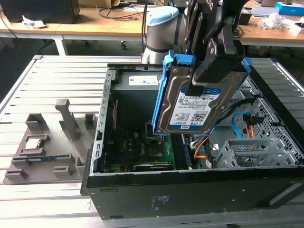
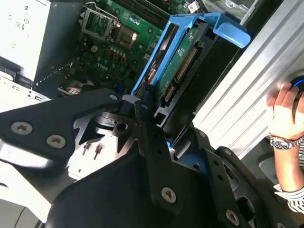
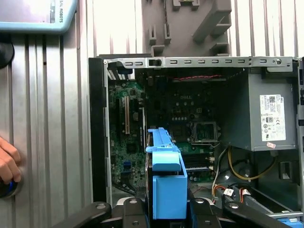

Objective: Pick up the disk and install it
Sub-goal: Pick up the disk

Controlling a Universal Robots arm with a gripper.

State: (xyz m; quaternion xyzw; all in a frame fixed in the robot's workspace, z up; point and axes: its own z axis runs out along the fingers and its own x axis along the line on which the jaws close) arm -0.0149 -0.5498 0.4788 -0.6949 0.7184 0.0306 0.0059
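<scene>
The disk, a silver hard drive with a white label and blue plastic rails, hangs tilted on edge above the open computer case. My gripper is shut on it from above, its black fingers clamping the two flat faces. In the second wrist view the disk sticks out past the fingers, with the motherboard behind it. In the first wrist view the disk's blue rail sits over the case's inside, and the motherboard lies beyond it.
A grey metal drive cage and orange and blue cables sit in the case on the exterior view's right. A grey fixture holding a square chip lies on the slatted table at the exterior view's left. A person's hand rests beside the case.
</scene>
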